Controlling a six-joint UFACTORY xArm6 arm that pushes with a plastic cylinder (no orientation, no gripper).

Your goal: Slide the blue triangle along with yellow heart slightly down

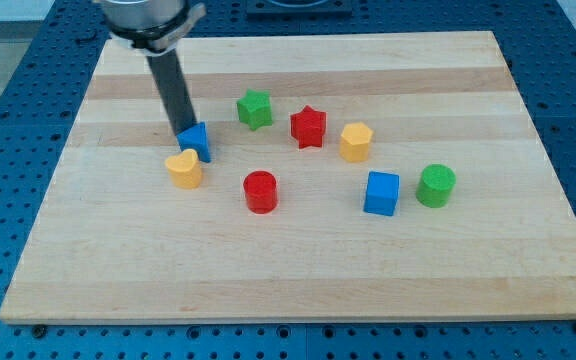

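Nearest the view's bottom, the wooden board (298, 290) lies bare and pale on the blue perforated bench (8, 200). First things we meet going up: the red cylinder (260, 191) a little left of centre, the blue cube (381, 193) to its right, and the green cylinder (435, 186) just beside that cube, on its right, with a small gap between them. Over on the left, level with these, sits the yellow heart (184, 169), and right behind it, up and to the right, the blue triangle (197, 141); the two look to be touching or as good as. And there's the rod: my tip (184, 133) is down at the triangle's upper-left edge, pressed against it or a hair off, I can't tell which, with the triangle and then the heart strung out below it. There are no fingers on this arm to be wide or narrow, just that straight dark rod slanting up to the grey wrist (148, 20) at the view's top. Further back, in a loose row: the green star (255, 108), the red star (308, 126) near its right, and the yellow hexagon (356, 142) right of that, all standing apart. Beyond them, plain board to the far edge.
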